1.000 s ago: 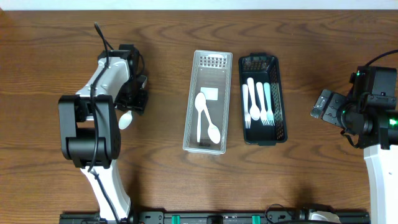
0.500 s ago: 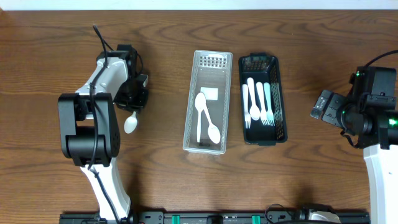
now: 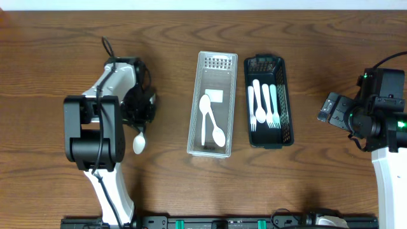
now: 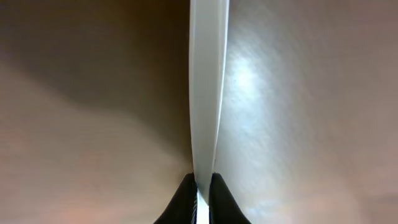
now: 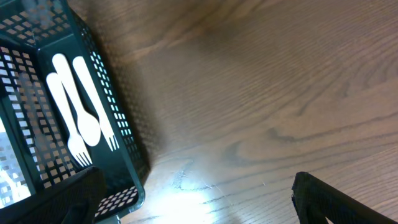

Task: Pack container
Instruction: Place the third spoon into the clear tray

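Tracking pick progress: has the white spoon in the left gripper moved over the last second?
Yes. The white spoon has shifted toward the image's bottom edge and slightly closer to the clear tray, which stayed put.

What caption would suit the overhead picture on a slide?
Left claw grips a white spoon near the clear tray and black basket; right claw hangs open.

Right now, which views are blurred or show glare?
Left wrist: the table is a soft blur with a bright patch; only the spoon handle reads clearly. Right wrist: glare on the table beside the black basket. Overhead: sharp, evenly lit.
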`<state>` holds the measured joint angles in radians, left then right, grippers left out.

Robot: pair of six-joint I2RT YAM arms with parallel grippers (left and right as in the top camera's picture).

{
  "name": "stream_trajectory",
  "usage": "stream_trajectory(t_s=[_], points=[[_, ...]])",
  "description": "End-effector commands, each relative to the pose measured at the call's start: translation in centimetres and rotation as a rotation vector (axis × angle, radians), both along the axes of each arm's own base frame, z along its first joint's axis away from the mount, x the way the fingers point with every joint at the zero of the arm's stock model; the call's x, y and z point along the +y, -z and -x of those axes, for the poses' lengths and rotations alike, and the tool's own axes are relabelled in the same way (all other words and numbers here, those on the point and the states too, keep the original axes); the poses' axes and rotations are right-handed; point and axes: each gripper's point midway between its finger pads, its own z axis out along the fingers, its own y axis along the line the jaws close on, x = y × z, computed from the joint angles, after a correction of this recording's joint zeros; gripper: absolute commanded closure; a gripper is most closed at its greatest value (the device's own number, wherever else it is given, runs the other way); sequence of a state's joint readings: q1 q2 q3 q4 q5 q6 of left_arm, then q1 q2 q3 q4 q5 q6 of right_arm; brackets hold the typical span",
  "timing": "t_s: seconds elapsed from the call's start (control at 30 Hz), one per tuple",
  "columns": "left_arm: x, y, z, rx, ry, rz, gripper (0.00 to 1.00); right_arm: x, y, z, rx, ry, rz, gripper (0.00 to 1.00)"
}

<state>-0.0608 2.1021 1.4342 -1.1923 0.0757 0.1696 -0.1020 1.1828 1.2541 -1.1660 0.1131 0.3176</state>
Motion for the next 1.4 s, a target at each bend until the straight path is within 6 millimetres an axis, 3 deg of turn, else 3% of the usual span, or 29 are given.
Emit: stream_trajectory(t_s=[0.0,0.17,0.3,0.43,0.53,0.67,0.77,0.8,0.87,0.93,1.0,1.1,1.2,1.37], points=[[-2.3,-3.9,-0.6,-0.096,0.008,0.017,0.94,-0.3,0.3,0.1,0.007,0.021,0.003,0.01],[-6.5,-10.4,-1.0,-0.301,0.048,0.075,0.94,-0.3,0.2,0.1,0.004,0.021,0.004,0.01],[-12.0,-16.4,-1.1,-0.539,0.068,0.225,0.94,-0.3,0.2,0.0,-0.001,0.021,0.004,0.01],[-16.9,-19.9,-0.7,-0.692,0.107,0.334,0.94,-0.3,0.2,0.0,-0.001,0.021,0.004,0.01],[-19.5,-19.6,-0.7,-0.717,0.138,0.359,0.94,-0.3,0.1,-0.1,-0.003,0.021,0.004,0.01],[-22.2,-16.2,-1.4,-0.670,0.112,0.350,0.93,-0.3,0.2,0.0,-0.001,0.020,0.004,0.01],[-23.2,-13.1,-1.6,-0.609,0.128,0.319,0.86,-0.3,0.2,0.0,0.001,0.020,0.004,0.01],[-23.3,-12.1,-1.6,-0.584,0.125,0.306,0.83,-0.3,0.2,0.1,0.003,0.020,0.003,0.01],[-23.2,-11.0,-1.4,-0.550,0.110,0.287,0.64,-0.3,0.2,0.1,0.006,0.020,0.003,0.01],[-22.8,-10.9,-1.3,-0.538,0.104,0.276,0.51,-0.3,0.3,0.2,0.010,0.020,0.002,0.01],[-22.3,-11.8,-1.5,-0.547,0.093,0.276,0.45,-0.3,0.3,0.3,0.012,0.020,0.003,0.01],[-20.1,-15.5,-2.6,-0.607,0.061,0.276,0.42,-0.3,0.3,0.2,0.011,0.020,0.003,0.01],[-16.1,-18.6,-4.0,-0.705,0.032,0.216,0.39,-0.3,0.3,0.2,0.011,0.021,0.003,0.01],[-5.9,-20.8,-6.8,-0.844,0.036,-0.091,0.30,-0.3,0.3,0.1,0.007,0.021,0.003,0.01]])
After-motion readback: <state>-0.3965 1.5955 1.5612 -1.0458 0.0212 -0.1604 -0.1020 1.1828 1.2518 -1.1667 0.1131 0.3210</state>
